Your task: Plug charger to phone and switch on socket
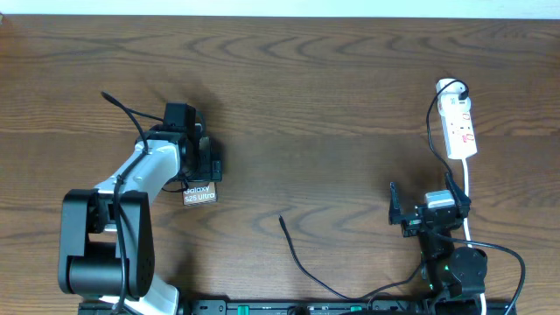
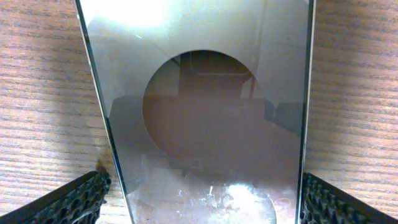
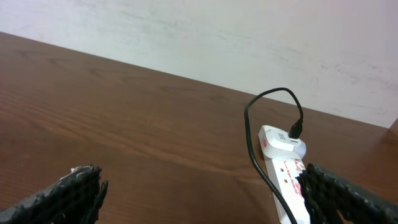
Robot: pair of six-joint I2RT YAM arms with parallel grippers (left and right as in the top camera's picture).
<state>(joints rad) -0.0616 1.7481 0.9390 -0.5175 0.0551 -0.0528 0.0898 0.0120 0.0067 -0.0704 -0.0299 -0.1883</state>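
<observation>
Down at 6 o'clock, close to my bases, the charger (image 1: 283,222) snakes out from the near edge. Its small plug tip lies loose on the bare table (image 1: 306,105), aimed toward 11 o'clock and touching nothing.

Over at 4 o'clock my right gripper (image 1: 423,206) is raised, its 2 fingers spread wide with only wood showing in the gap.

Out at 9 o'clock, my left gripper (image 1: 201,173) sits over the phone (image 1: 199,194), which lies flat with its lettering end toward me. Up close, the fingers (image 2: 68,202) stand spread on either side of the glossy slab. 1 has a sliver of wood showing beside the phone's edge and the other is right against it. I judge that a straddle, not a pinch.

Risks now: that glass is slick, so an uneven squeeze could skid or twist the phone, and I cannot tell which end carries the port. Plug tip and phone lie well apart, so hauling the cable across could flick the tip aside.

Farthest out, at 2 o'clock, the socket (image 1: 459,127) waits with a black lead (image 3: 296,129) in its far end. Its white cord (image 1: 468,179) runs back right beside my right arm, squarely on the path to the switches. Snag it and the whole strip drags.
</observation>
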